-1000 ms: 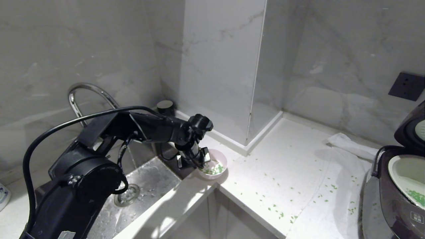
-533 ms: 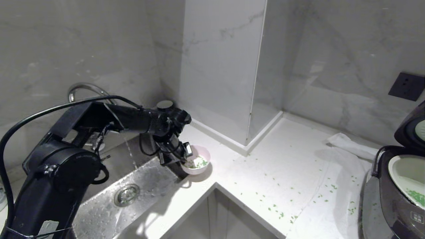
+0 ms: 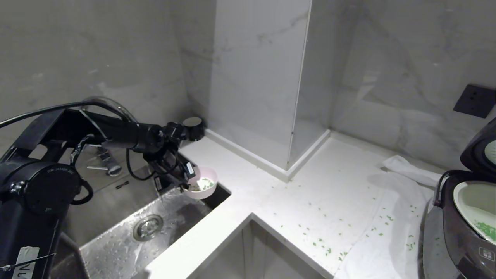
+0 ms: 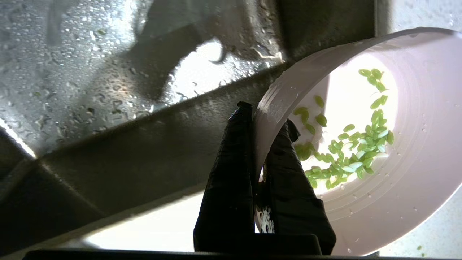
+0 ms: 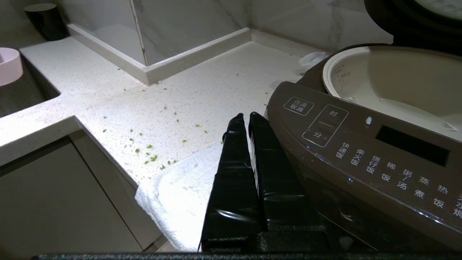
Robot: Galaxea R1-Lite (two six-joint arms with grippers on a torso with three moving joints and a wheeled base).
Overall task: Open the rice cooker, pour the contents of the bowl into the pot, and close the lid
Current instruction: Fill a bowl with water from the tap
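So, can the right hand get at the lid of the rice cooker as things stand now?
Probably yes. The right hand, shut and empty, sits beside the rice cooker. The lid stands open above it, and nothing shows between them. The left hand holds the bowl over the sink.

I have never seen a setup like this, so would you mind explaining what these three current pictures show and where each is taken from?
This is a two-armed robot in a kitchen. The wide picture comes from its head camera; the other two come from cameras on its wrists.

In the head view, the left gripper pinches the rim of a pink bowl over the steel sink. The left wrist view shows the same grip up close, with green bits inside the bowl.

The right gripper is shut and empty beside the rice cooker, above a white cloth. The lid stands open, showing the pot. More green bits are scattered on the counter.
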